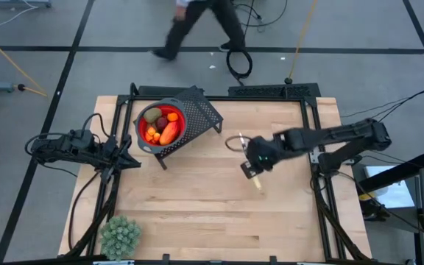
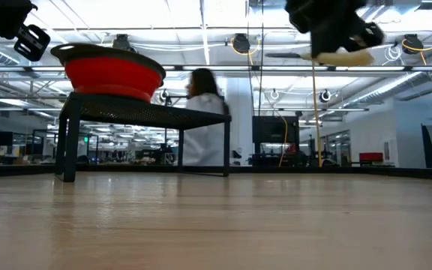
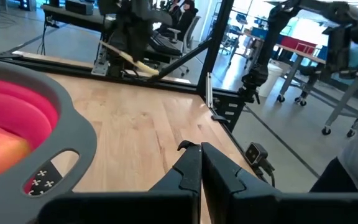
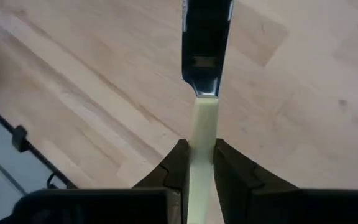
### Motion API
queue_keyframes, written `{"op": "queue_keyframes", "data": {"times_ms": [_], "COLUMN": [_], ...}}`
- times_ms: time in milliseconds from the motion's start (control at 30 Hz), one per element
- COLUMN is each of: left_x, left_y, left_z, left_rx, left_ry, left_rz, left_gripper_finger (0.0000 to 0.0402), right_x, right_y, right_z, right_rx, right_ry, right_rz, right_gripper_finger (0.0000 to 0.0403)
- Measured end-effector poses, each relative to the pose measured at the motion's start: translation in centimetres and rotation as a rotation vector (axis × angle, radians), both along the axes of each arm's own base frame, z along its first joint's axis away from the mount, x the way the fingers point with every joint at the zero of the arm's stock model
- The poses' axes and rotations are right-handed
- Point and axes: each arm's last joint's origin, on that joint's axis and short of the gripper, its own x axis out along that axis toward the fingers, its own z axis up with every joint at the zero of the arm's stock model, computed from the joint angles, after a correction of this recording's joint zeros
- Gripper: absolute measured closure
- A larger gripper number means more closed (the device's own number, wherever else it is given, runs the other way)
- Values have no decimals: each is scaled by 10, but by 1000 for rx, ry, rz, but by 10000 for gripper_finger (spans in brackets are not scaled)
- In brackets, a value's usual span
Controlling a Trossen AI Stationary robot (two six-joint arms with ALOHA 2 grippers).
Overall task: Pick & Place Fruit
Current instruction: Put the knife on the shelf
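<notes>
The right gripper (image 4: 197,163) is pinching a pale-handled tool (image 4: 202,134) above the table (image 1: 197,206), likely for cutting. The left gripper (image 3: 199,163), fingers pressed together, is waiting beside the bowl (image 1: 143,140) already holding fruit (image 1: 162,127).

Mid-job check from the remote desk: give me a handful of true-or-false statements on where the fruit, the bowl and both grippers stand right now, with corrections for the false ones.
1. The fruit lies in the red bowl. True.
2. The bowl sits straight on the table. False: it rests on a dark mesh stand, raised off the wood.
3. The right gripper is shut on a pale-handled tool. True: the handle runs between its fingers, with a dark blade beyond.
4. The left gripper holds a fruit. False: it is shut on nothing, beside the bowl's grey rim.
5. The right gripper rests on the wood. False: the low view shows it high above the table.
</notes>
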Motion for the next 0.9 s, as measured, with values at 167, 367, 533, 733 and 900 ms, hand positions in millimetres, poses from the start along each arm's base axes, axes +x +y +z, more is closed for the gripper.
{"op": "queue_keyframes", "data": {"times_ms": [167,367,533,733,900], "left_x": [0,0,0,0,0], "left_y": [0,0,0,0,0], "left_z": [0,0,0,0,0], "left_rx": [6,19,20,21,21], "left_ry": [-3,-7,-7,-7,-6], "left_rz": [8,7,7,7,7], "left_gripper_finger": [394,394,394,394,394], "right_x": [15,30,42,63,77], "right_y": [-29,-55,-74,-94,-114], "right_z": [21,32,45,58,63], "right_rx": [32,67,40,8,-10], "right_ry": [18,20,43,46,68], "right_rz": [54,110,142,180,198], "right_gripper_finger": [361,361,361,361,361]}}
